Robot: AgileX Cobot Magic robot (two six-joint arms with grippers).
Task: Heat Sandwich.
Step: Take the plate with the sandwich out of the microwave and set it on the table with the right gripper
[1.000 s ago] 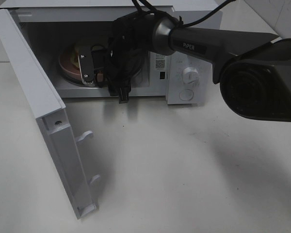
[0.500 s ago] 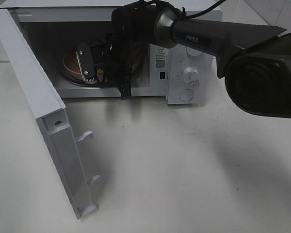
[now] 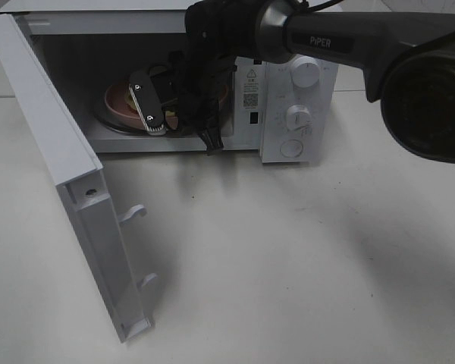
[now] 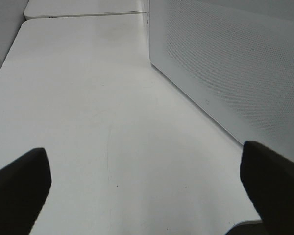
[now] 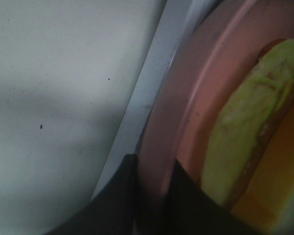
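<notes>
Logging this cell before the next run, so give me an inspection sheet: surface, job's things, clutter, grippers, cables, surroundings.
Surface: white table, bare in front of the microwave.
Job's things: sandwich on pink plate, inside the microwave, whose door stands open.
Clutter: nothing seen.
Grippers: right gripper shut on the plate's rim inside the cavity; left gripper open, empty, above the table beside the microwave's perforated wall.
Cables: black leads along the right arm's wrist.
Surroundings: another white tabletop behind.
</notes>
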